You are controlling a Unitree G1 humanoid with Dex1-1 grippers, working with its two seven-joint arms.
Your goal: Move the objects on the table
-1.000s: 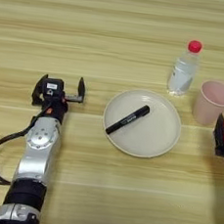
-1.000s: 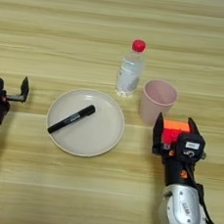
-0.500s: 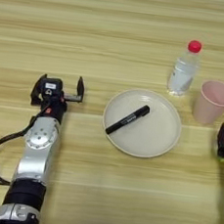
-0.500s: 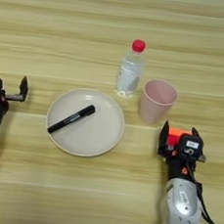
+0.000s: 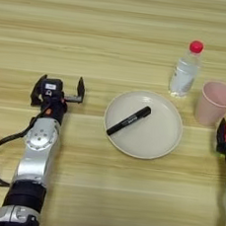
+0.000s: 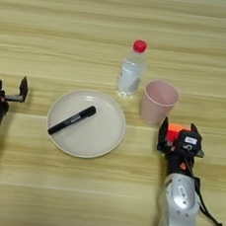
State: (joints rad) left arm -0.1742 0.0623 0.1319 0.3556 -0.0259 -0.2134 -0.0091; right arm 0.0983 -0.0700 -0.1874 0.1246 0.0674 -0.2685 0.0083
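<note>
The cube is clamped in the right pincer near the cup, seemingly for moving. The pen lies on the plate. The left pincer is spread, empty, on the worktop.

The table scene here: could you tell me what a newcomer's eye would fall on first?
Probably the black marker pen, lying slantwise on the cream plate at the centre. Next, the right gripper below the pink cup, holding a red-orange puzzle cube between its fingers. A red-capped clear bottle stands just left of the cup; the left gripper rests open, far left.
</note>
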